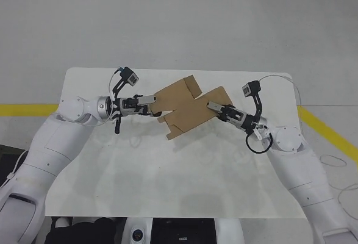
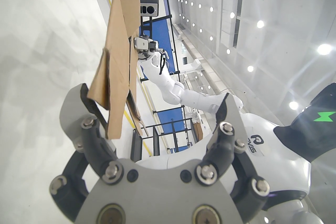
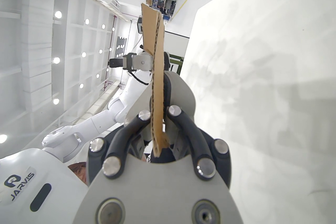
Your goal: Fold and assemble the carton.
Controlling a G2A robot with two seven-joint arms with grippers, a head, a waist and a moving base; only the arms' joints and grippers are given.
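Note:
A flat brown carton [image 1: 188, 107], partly folded, hangs above the white table [image 1: 166, 177] between both arms. My right gripper [image 1: 212, 108] is shut on its right end; in the right wrist view the cardboard edge [image 3: 157, 72] runs straight between the closed fingers [image 3: 181, 93]. My left gripper [image 1: 151, 110] sits at the carton's left end, open. In the left wrist view its fingers [image 2: 86, 101] stand wide apart, with the carton [image 2: 118, 64] lying against one finger and the other finger well clear of it.
The table's far edge runs just behind the carton. Bare tabletop [image 1: 179, 183] lies in front of both arms. Yellow floor tape [image 1: 14, 110] runs beside the table on either side.

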